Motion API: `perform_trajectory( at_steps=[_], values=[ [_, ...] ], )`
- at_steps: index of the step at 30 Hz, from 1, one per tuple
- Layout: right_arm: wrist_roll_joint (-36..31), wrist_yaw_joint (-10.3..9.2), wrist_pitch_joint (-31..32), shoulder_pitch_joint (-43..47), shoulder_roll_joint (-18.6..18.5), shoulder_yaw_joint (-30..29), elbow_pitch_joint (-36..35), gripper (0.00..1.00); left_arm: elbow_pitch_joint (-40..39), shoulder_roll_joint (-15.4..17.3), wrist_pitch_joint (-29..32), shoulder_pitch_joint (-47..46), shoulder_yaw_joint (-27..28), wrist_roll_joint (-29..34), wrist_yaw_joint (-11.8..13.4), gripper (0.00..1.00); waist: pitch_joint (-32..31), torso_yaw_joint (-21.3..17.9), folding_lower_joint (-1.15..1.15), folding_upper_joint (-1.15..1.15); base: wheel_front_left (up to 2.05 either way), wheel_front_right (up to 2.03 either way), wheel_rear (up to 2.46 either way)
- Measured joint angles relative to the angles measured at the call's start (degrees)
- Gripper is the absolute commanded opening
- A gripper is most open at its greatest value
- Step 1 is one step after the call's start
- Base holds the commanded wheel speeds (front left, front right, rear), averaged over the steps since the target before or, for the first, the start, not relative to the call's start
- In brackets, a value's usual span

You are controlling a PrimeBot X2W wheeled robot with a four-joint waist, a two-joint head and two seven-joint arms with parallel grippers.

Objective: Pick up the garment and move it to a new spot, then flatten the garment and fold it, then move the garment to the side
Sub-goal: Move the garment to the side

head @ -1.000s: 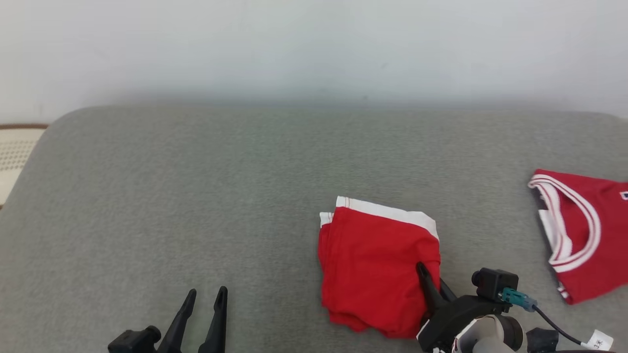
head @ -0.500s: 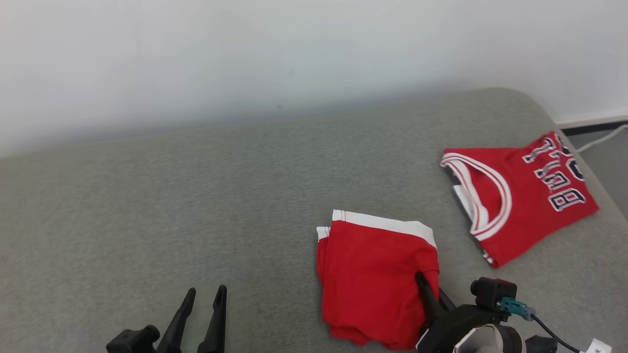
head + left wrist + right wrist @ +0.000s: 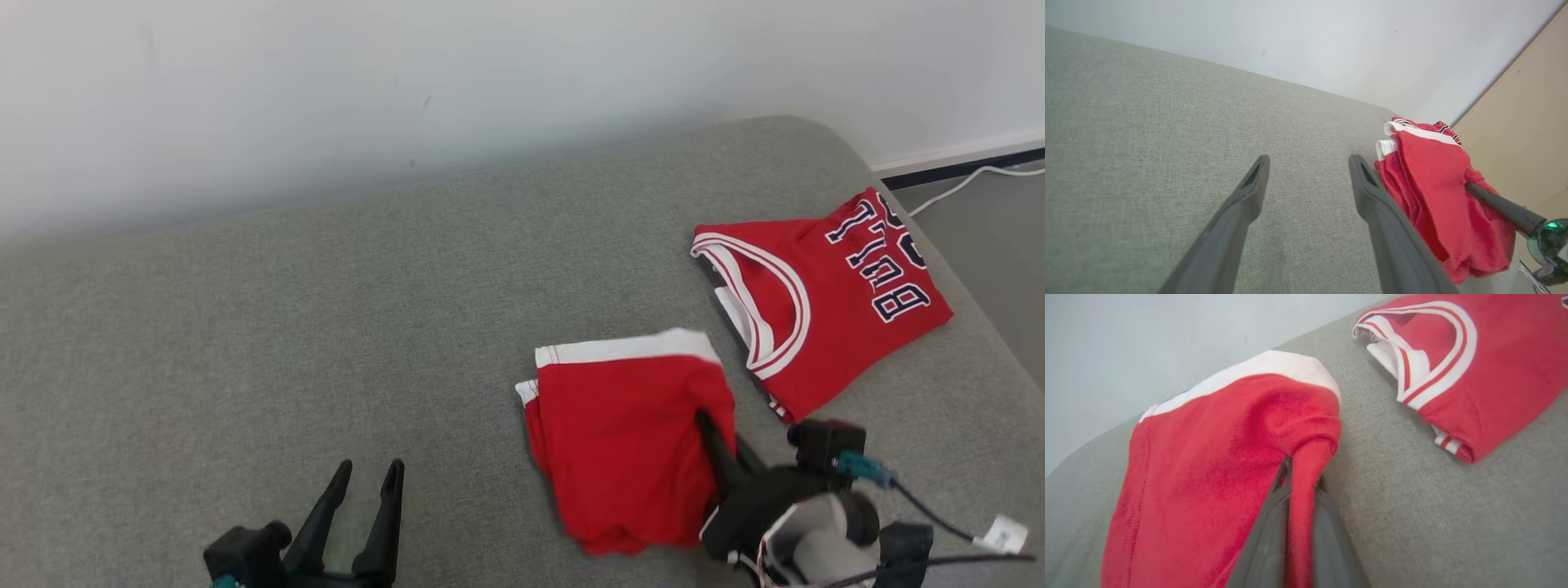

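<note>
**Head view.** We list 1 grey padded surface point(image 3: 245, 310) set against 1 pale wall point(image 3: 408, 82). 1 folded red garment point(image 3: 629, 441) with a white band lies right of centre on the near part of that surface. The right gripper point(image 3: 709, 425) is clamped on the garment's near right edge. The left gripper point(image 3: 369, 469), at the lower left, stands wide with nothing in it, well apart from the garment. 1 red jersey point(image 3: 824, 302) with white trim and dark lettering lies near the garment, toward the far right corner.

**Left wrist view.** The left gripper's 2 dark fingers spread wide over bare grey fabric, and the garment point(image 3: 1437, 192) lies just to their right.

**Right wrist view.** The right gripper point(image 3: 1302, 473) pinches a raised fold of the garment between its 2 fingers. The jersey point(image 3: 1474, 367) lies apart from it at the upper right.
</note>
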Motion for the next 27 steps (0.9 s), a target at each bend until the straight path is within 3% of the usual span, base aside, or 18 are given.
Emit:
perform_trajectory(
  at_steps=[7, 14, 27],
  values=[
    [-1.63, 0.0, -0.01, -7.11, -3.11, -0.26, 0.4, 0.0, -0.16, 0.01, 0.0, -1.03, -0.19, 0.88, 0.0, 1.0, 0.93, 1.04, 0.0, 0.0, 0.0, 0.0, 0.0],
    [-4.1, 0.0, 0.0, -15.55, -8.53, -0.27, 3.96, 0.0, 0.31, -0.01, -0.01, -1.41, -1.52, 0.89, 0.0, 1.0, 2.39, 2.76, 0.01, 0.0, 0.0, 0.0, 0.0],
    [-5.95, 0.0, 0.59, -25.75, -15.64, -0.37, 19.49, 0.0, 1.58, 0.42, 0.0, -2.94, -2.48, 1.0, 0.0, 1.0, 5.65, 6.85, 0.01, 0.0, 0.0, 0.0, 0.0]
  ],
)
